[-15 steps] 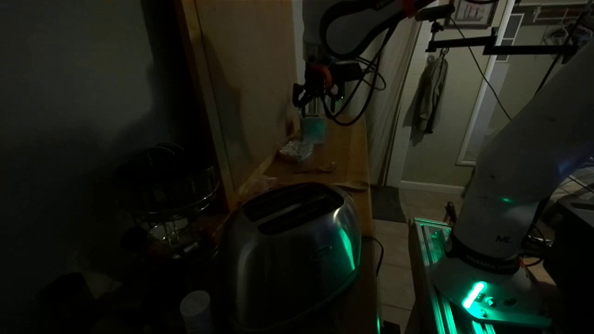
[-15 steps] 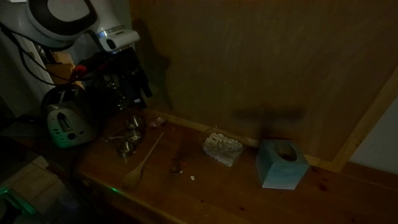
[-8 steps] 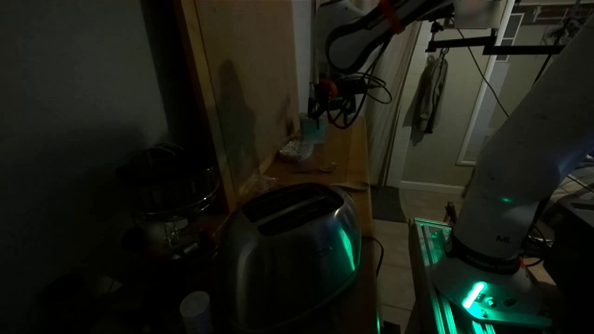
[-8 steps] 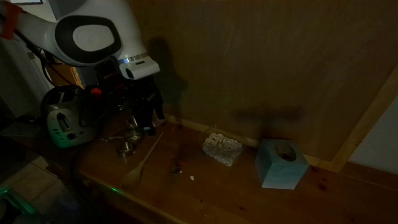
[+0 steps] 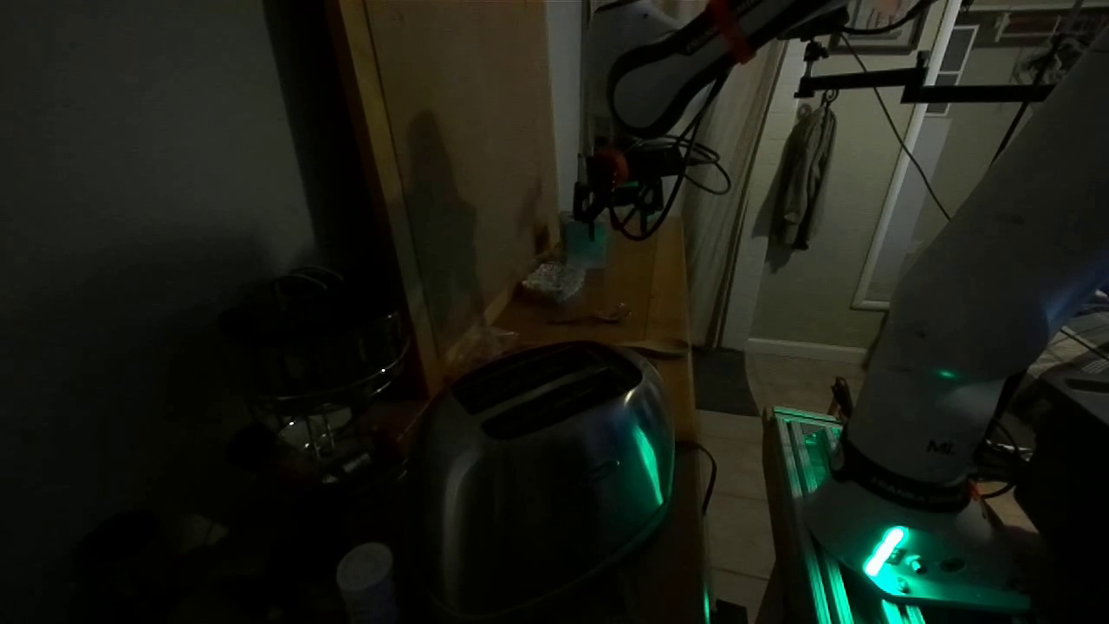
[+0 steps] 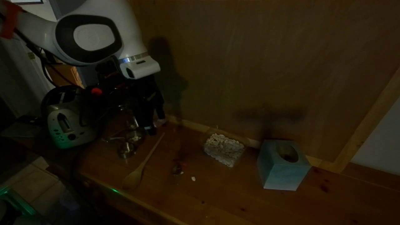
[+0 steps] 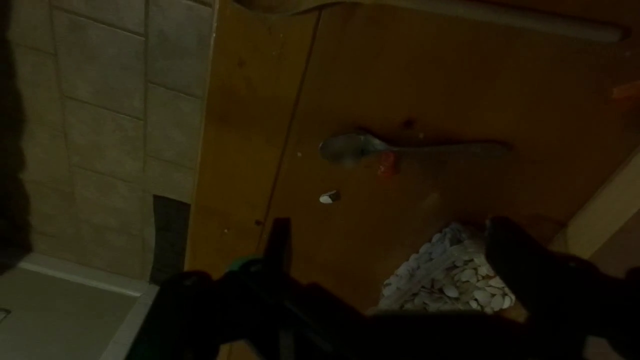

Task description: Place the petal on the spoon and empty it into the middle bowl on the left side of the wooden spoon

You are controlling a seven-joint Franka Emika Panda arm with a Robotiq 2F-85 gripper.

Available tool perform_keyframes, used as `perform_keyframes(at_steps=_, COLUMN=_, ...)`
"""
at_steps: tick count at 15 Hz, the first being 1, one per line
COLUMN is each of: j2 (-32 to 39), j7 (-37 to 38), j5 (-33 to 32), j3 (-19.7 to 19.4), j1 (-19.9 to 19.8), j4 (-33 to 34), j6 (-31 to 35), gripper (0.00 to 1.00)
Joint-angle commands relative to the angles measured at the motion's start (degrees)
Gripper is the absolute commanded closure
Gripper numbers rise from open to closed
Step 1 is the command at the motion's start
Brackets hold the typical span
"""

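My gripper (image 7: 390,222) is open and empty, jaws wide apart. In an exterior view the gripper (image 6: 156,125) hangs above the counter near the small metal bowls. A metal spoon (image 7: 350,147) lies on the wood; it also shows in an exterior view (image 6: 177,169). Whether its bowl holds anything is too dark to tell. A single white petal (image 7: 327,198) lies apart from the spoon, also seen in an exterior view (image 6: 193,178). The middle bowl (image 6: 133,137) holds pale pieces and stands left of the wooden spoon (image 6: 132,179), between two other bowls.
A clear box of white petals (image 6: 224,150) stands by the wall board, partly behind my fingers in the wrist view. A blue tissue box (image 6: 282,165) is beyond it. A toaster (image 5: 546,468) stands at the counter's other end. A red piece (image 7: 387,164) lies beside the metal spoon.
From a second to half a second ago the arm moved along the counter away from the toaster, and lower. Since then it has stayed almost still. The objects have not moved.
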Motion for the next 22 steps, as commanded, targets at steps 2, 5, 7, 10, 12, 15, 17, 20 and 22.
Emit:
perform_keyframes(at_steps=2, j2=4.23, j7=-2.83, j5=4.63, j3=-5.31, j1=0.75, j4=-0.58, j6=4.61, gripper=0.0)
perform_keyframes(at_steps=5, j2=8.02, j7=-7.76, j5=8.36, j3=-8.74, j1=0.61, j4=-1.51, j6=10.87, gripper=0.0)
perform_keyframes(at_steps=7, j2=10.71, j7=-12.03, j5=12.27, j3=-10.59, j1=0.65, j4=-1.72, j6=13.56, gripper=0.0)
perform_keyframes(at_steps=10, j2=14.82, j7=-16.25, j5=17.25, j3=-12.09, j1=0.73, j4=-0.84, j6=14.91, gripper=0.0)
perform_keyframes(at_steps=12, j2=16.95, j7=-17.86, j5=19.8, j3=-12.36, j1=1.05, j4=-0.52, j6=15.9, gripper=0.0)
perform_keyframes(at_steps=15, j2=20.13, j7=-19.24, j5=23.13, j3=-12.12, j1=1.84, j4=0.69, j6=17.98, gripper=0.0)
perform_keyframes(at_steps=17, j2=22.18, j7=-19.8, j5=24.45, j3=-12.11, j1=2.43, j4=1.57, j6=19.95, gripper=0.0)
perform_keyframes(at_steps=20, j2=25.02, j7=-19.99, j5=25.78, j3=-12.25, j1=3.15, j4=3.62, j6=22.3, gripper=0.0)
perform_keyframes(at_steps=22, j2=26.6, j7=-20.04, j5=26.29, j3=-12.4, j1=3.48, j4=4.99, j6=23.58, gripper=0.06)
